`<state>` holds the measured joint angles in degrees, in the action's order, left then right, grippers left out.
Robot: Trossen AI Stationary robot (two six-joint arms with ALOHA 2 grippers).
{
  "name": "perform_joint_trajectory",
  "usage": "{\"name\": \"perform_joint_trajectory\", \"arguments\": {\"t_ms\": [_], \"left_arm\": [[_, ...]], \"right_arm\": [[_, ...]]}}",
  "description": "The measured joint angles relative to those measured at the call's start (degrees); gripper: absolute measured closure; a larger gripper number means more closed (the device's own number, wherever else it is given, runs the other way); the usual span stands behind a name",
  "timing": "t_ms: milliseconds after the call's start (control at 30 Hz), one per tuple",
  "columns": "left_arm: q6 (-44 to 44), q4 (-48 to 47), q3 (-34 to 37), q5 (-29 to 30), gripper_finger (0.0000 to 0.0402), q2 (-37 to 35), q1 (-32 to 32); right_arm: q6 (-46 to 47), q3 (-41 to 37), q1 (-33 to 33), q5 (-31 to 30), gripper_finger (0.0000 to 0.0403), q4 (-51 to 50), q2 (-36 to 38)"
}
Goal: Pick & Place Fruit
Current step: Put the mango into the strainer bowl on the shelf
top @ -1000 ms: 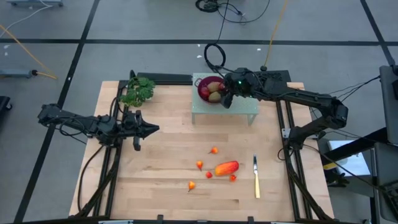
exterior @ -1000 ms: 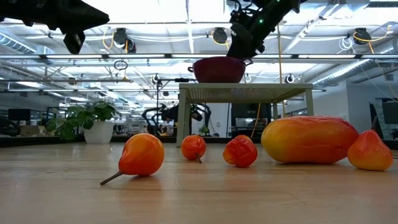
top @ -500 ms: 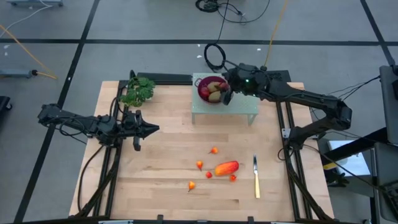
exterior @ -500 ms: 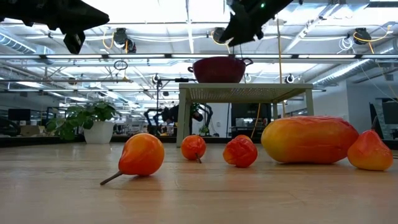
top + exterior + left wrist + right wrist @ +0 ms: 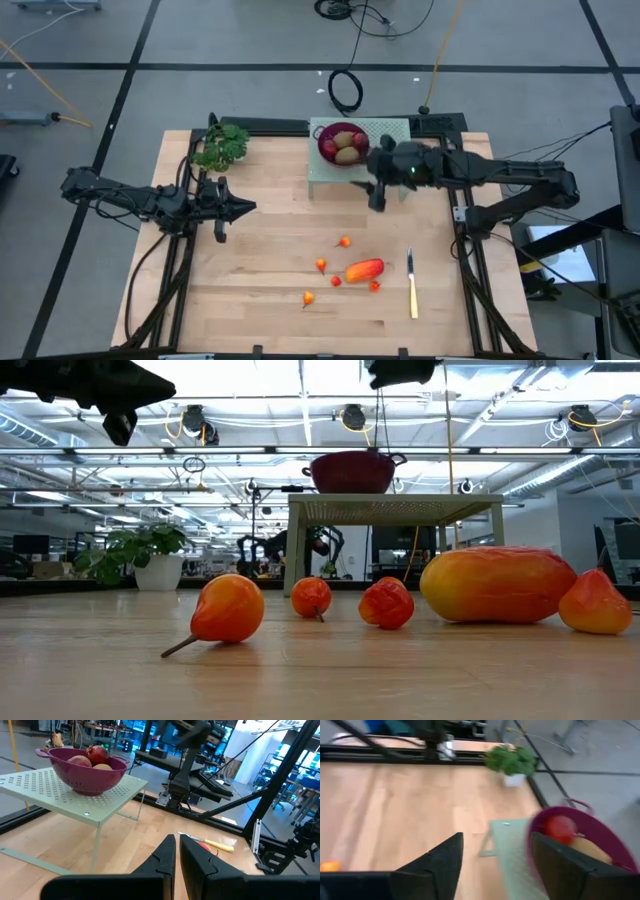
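The fruit is split: 2 olive ovals and red balls sit in the magenta colander (image 5: 342,143) on the pale green stand (image 5: 395,172), while the long orange-red piece (image 5: 365,269) and the tiny ones (image 5: 321,265) lie on my counter (image 5: 260,250). My right gripper (image 5: 378,194) hangs beside the stand, jaws parted, empty. A careless sweep could clip the stand and tip the colander. My left gripper (image 5: 238,207) waits, jaws closed, empty. Beyond: a bright, open workshop.

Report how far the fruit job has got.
Done: red and olive-brown fruit sit in the magenta colander on the perforated stand. In hand: nothing; the right tool is open and empty by the stand, the left tool waits shut. Left: the elongated orange-red piece and small orange-red ones on the table.
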<state>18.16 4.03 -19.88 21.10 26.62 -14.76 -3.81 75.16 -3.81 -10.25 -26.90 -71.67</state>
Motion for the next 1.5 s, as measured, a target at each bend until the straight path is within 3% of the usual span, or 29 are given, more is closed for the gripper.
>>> {"name": "perform_joint_trajectory", "arguments": {"t_ms": [233, 500, 833, 1100, 1500], "left_arm": [[-0.1, 0.0, 0.0, 0.0, 0.0378, 0.0, 0.0], [-0.1, 0.0, 0.0, -0.1, 0.0378, 0.0, 0.0], [0.0, 0.0, 0.0, -0.2, 0.0378, 0.0, 0.0], [0.1, 0.0, 0.0, -0.7, 0.0378, 0.0, 0.0], [0.3, 0.0, 0.0, -0.6, 0.0378, 0.0, 0.0]], "right_arm": [[0.2, 0.0, 7.8, -0.1, 0.0238, 0.0, 0.0], [7.1, 0.0, 14.4, -0.2, 0.0299, 0.1, -0.3], [14.2, 0.0, 23.4, -0.2, 0.0338, 0.4, -4.5], [22.3, 0.0, 25.9, -0.2, 0.0309, -2.5, -10.6], [22.5, 0.0, 26.1, 3.1, 0.0193, -14.3, -13.5]]}}
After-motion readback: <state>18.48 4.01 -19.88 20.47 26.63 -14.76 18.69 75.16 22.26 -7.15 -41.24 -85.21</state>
